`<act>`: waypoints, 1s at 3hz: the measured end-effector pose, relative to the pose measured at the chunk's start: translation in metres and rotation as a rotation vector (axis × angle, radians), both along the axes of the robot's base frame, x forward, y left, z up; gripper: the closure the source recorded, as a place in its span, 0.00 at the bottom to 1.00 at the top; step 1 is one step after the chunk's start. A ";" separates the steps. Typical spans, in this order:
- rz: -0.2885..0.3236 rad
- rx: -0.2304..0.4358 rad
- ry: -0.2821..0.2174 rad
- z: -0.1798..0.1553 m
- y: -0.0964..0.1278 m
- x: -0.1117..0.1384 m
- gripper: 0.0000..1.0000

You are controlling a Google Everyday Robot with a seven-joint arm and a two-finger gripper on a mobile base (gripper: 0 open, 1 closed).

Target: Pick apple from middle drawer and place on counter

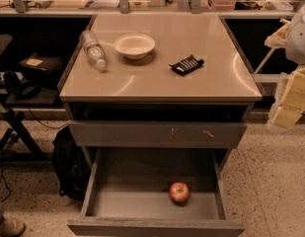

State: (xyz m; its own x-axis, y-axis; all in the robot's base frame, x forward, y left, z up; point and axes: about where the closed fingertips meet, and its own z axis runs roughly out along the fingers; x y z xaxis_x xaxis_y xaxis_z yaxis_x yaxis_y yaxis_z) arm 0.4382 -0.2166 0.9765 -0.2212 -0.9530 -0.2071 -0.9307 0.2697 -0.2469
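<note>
So the apple point(179, 192) is sitting on the floor of the middle drawer point(132, 204), which is pulled all the way out at the bottom of the view. It's right of centre and closer to the front wall than the back, not touching either side wall. Nothing else is in the drawer with it, and nothing covers it from above.

Directly above the drawer's back part is a closed drawer front point(157, 134) with a few pale scratches, and above that a dark gap under the counter point(157, 80). The counter overhangs the rear of the open drawer, but the apple lies out in front of all that.

The counter top has three things on it: a clear plastic water bottle point(93, 50) lying on its side near the left edge, a white bowl point(134, 45) just beside it, and a small black packet with pale stripes point(186, 64) right of centre. The whole front strip of the counter is bare.

The pincer point(290, 105) is off at the right edge of the view, a pale yellowish shape beside the counter's right side, well apart from the apple. Honestly can't tell whether it's wide or narrow.

A black bag point(68, 168) slumps on the speckled floor point(270, 181) against the cabinet's left side.
</note>
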 end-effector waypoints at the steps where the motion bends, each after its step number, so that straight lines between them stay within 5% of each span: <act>1: 0.000 0.000 0.000 0.000 0.000 0.000 0.00; 3: 0.082 0.081 -0.047 -0.054 0.009 -0.043 0.00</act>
